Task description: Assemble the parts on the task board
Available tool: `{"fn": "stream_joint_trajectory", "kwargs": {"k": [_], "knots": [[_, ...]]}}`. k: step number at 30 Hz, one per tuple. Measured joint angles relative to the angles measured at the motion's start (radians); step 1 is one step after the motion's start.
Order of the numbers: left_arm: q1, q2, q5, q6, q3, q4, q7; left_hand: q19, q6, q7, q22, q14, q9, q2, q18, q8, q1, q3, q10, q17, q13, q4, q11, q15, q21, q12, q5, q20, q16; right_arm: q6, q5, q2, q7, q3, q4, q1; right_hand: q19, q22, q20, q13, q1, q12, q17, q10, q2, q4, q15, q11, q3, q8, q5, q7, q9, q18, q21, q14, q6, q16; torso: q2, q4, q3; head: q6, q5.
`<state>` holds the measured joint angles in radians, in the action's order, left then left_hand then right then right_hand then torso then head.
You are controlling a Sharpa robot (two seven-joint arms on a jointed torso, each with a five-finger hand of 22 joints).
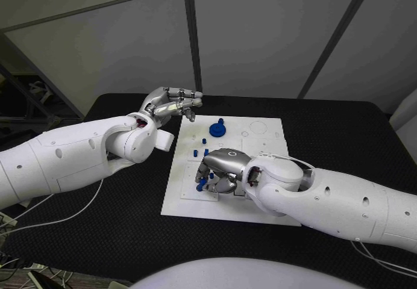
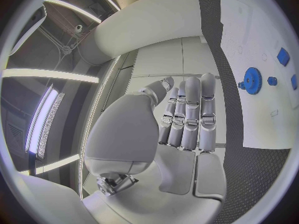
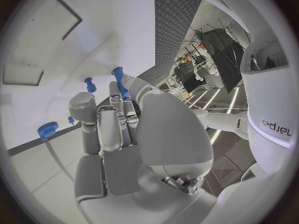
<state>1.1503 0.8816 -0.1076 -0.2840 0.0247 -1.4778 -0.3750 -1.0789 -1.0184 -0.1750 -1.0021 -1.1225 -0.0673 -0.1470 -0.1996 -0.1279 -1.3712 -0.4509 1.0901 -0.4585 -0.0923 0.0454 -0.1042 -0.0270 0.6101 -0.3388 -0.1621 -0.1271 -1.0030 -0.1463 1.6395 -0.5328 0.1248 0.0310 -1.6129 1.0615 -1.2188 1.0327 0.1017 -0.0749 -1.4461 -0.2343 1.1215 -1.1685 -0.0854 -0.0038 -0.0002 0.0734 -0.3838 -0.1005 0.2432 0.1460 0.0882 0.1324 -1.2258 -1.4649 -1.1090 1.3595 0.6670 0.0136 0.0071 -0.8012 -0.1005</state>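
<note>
The white task board (image 1: pixel 191 205) lies in the middle of the black table. A blue gear (image 1: pixel 217 128) stands near its far edge, with small blue parts (image 1: pixel 205 142) just in front of it. My right hand (image 1: pixel 222 169) hangs over the board's left half and pinches a blue peg (image 1: pixel 202 183) at its fingertips; the peg (image 3: pixel 118 80) juts out past the fingers in the right wrist view. My left hand (image 1: pixel 172 102) is raised beyond the board's far left corner, its fingers (image 2: pixel 190 114) straight and side by side, holding nothing.
In the right wrist view a second blue peg (image 3: pixel 91 84) and the blue gear (image 3: pixel 47 130) stand on the board (image 3: pixel 106 35). The left wrist view shows the gear (image 2: pixel 252 80) and small blue parts (image 2: pixel 283 56). Black table (image 1: pixel 348 132) lies around the board.
</note>
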Motion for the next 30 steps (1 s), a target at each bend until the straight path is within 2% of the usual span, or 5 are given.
{"fn": "stream_joint_trajectory", "kwargs": {"k": [15, 23, 27, 29, 30], "knots": [[0.000, 0.001, 0.000, 0.001, 0.000, 0.000, 0.000, 0.000, 0.000, 0.000, 0.000, 0.000, 0.000, 0.000, 0.000, 0.000, 0.000, 0.000, 0.000, 0.000, 0.000, 0.000, 0.000, 0.000, 0.000, 0.000, 0.000, 0.000, 0.000, 0.017, 0.047, 0.010, 0.037, 0.000, -0.001, 0.000, 0.000, -0.003, 0.000, -0.002, 0.000, 0.002, 0.000, 0.000, 0.000, 0.000, 0.000, 0.000, 0.000, -0.003, 0.004, 0.000, -0.001, 0.000, 0.000, 0.000, -0.005, 0.000, 0.000, -0.0002, 0.0002, -0.001, 0.000], [0.000, 0.001, 0.000, 0.001, 0.000, 0.000, 0.001, 0.000, 0.000, 0.000, 0.000, 0.000, 0.000, 0.000, 0.000, 0.000, 0.000, 0.000, 0.000, 0.000, 0.000, 0.000, 0.000, 0.000, 0.000, 0.000, 0.000, 0.000, 0.000, 0.018, 0.058, 0.019, 0.040, 0.014, -0.001, 0.002, 0.000, -0.005, 0.000, -0.002, 0.005, 0.016, 0.000, 0.000, -0.005, 0.000, 0.000, 0.000, 0.000, -0.001, 0.004, 0.003, -0.001, 0.000, 0.000, 0.000, -0.002, 0.000, 0.000, -0.0002, 0.0002, -0.001, 0.001], [0.000, 0.001, 0.000, 0.002, 0.000, -0.001, 0.002, 0.000, 0.000, 0.000, 0.000, 0.000, 0.000, 0.000, 0.000, 0.000, 0.000, 0.000, 0.000, 0.000, 0.000, 0.000, 0.000, 0.000, 0.000, 0.000, 0.000, 0.000, 0.000, 0.017, 0.060, 0.022, 0.040, 0.018, 0.001, 0.003, 0.006, -0.011, 0.006, 0.004, 0.023, 0.046, 0.001, 0.036, -0.022, 0.006, 0.001, 0.020, -0.006, 0.021, 0.010, 0.020, -0.008, 0.000, 0.000, 0.000, 0.030, 0.000, 0.000, -0.0002, 0.0002, -0.002, 0.001], [0.000, 0.001, 0.000, 0.002, 0.000, -0.001, 0.002, 0.000, 0.000, 0.000, 0.000, 0.000, 0.000, 0.000, 0.000, 0.000, 0.000, 0.000, 0.000, 0.000, 0.000, 0.000, 0.000, 0.000, 0.000, 0.000, 0.000, 0.000, 0.000, 0.017, 0.060, 0.023, 0.040, 0.021, 0.003, 0.002, 0.013, -0.018, 0.013, 0.012, 0.037, 0.070, 0.009, 0.078, -0.037, 0.007, 0.017, 0.030, -0.004, 0.035, 0.010, 0.029, -0.017, 0.000, 0.005, -0.002, 0.063, 0.009, 0.000, -0.0002, 0.0002, -0.002, 0.001], [0.000, 0.001, 0.000, 0.002, 0.000, -0.001, 0.002, 0.000, 0.000, 0.000, 0.000, 0.000, 0.000, 0.000, 0.000, 0.000, 0.000, 0.000, 0.000, 0.000, 0.000, 0.000, 0.000, 0.000, 0.000, 0.000, 0.000, 0.000, 0.000, 0.017, 0.060, 0.023, 0.040, 0.022, 0.005, 0.001, 0.017, -0.023, 0.017, 0.014, 0.043, 0.078, 0.015, 0.094, -0.043, 0.010, 0.018, 0.033, -0.002, 0.038, 0.010, 0.031, -0.020, 0.000, 0.011, 0.000, 0.080, 0.014, 0.000, -0.0002, 0.0002, -0.003, 0.000]]}}
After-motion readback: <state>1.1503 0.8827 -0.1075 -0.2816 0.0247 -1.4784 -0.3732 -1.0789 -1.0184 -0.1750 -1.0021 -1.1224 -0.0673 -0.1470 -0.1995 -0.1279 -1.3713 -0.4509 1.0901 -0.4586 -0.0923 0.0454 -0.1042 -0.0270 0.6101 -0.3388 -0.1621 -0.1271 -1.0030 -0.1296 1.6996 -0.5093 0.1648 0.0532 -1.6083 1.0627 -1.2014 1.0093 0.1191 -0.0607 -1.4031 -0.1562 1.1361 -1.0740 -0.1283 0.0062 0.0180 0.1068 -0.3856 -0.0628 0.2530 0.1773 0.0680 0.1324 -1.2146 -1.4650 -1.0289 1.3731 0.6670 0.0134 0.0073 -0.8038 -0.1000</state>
